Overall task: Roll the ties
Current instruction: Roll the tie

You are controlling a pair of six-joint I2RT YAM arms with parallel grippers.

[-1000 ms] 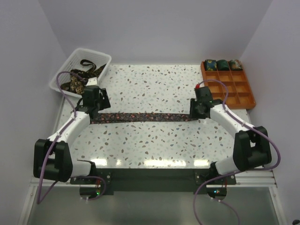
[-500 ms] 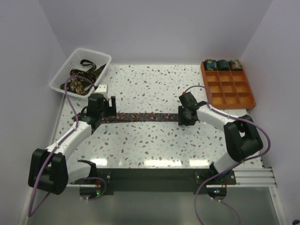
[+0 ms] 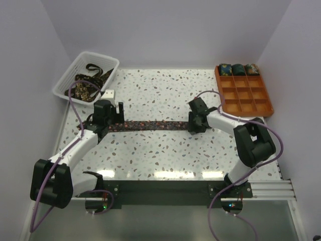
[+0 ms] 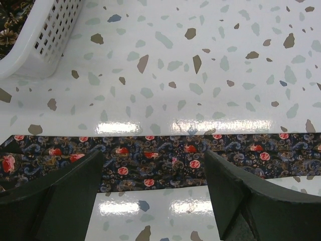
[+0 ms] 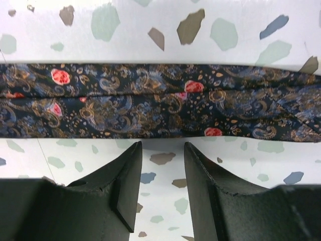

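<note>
So the left tool point(image 4: 153, 156) is spread wide, both dark fingers point(image 4: 55, 201) well apart with nothing pinched. It hangs well above the tie point(image 3: 150, 124), which runs flat across the gap just past the fingertips in the left wrist view. The right tool point(image 5: 161, 146) has its fingers much closer together, just a narrow gap, but you can see speckled counter point(image 3: 160, 90) through that gap, so it's not gripping anything either. Its tips sit right at the near edge of the tie, can't tell if they actually touch it. The tie is dark with little red flowers and blue-gold paisley, laid out straight as 1 long strip across the middle of the counter, left tool at its left end and right tool at its right end. Up close there's a fold or seam line running along its length. Further out, the white mesh basket point(image 3: 109, 62) sits at the far left corner with a heap of loose ties point(image 3: 83, 89) in it, just beyond the left tool. Over at the far right is the orange gridded tray point(image 3: 261, 107), with 3 rolled ties point(image 3: 238, 69) lined up in its back row.
</note>
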